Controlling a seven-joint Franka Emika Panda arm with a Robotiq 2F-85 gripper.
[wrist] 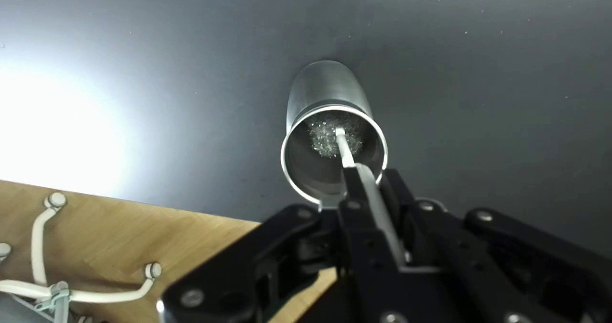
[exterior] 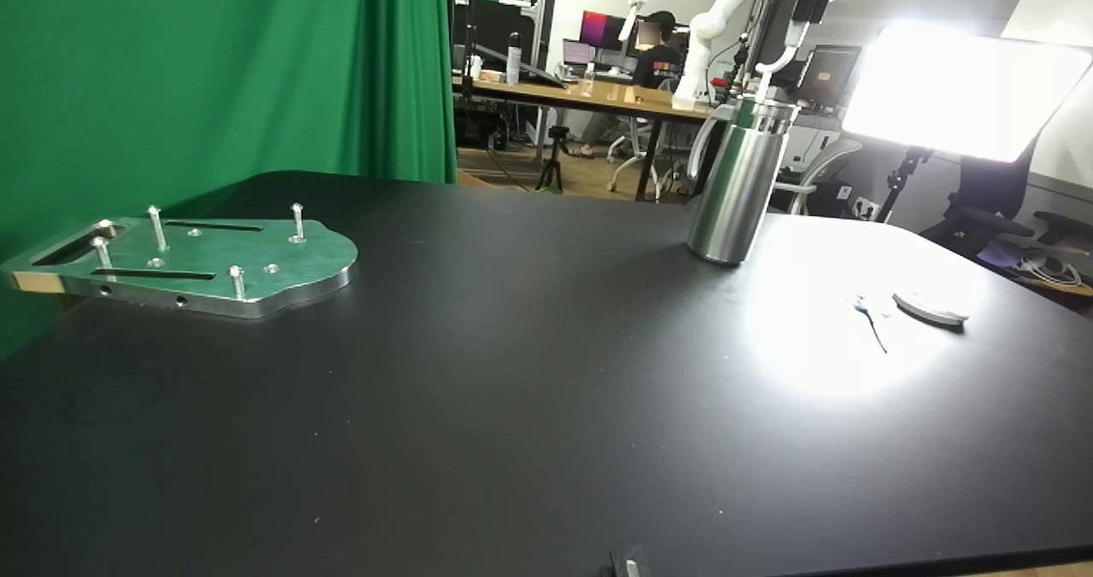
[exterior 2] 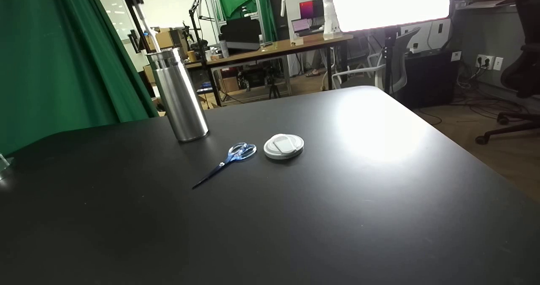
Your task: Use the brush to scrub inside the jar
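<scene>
The jar (exterior: 741, 193), a tall shiny silver cylinder with a side handle, stands on the black table. It shows also in an exterior view (exterior 2: 183, 103) and in the wrist view (wrist: 327, 81), with its open mouth toward the camera. My gripper (wrist: 371, 172) is above the mouth and shut on the pale handle of the brush (wrist: 345, 151). The brush goes down through the mouth, and its bristly head is inside the jar. In both exterior views the brush shaft (exterior: 775, 63) (exterior 2: 152, 38) is slightly tilted and its lower part is hidden by the jar. The gripper is partly cut off there.
Blue-handled scissors (exterior 2: 230, 158) and a round white lid (exterior 2: 283, 146) lie on the table near the jar. A silver metal plate with pegs (exterior: 213, 257) sits at the far side by the green curtain (exterior: 222, 73). A bright light panel (exterior: 956, 90) stands beyond the table edge.
</scene>
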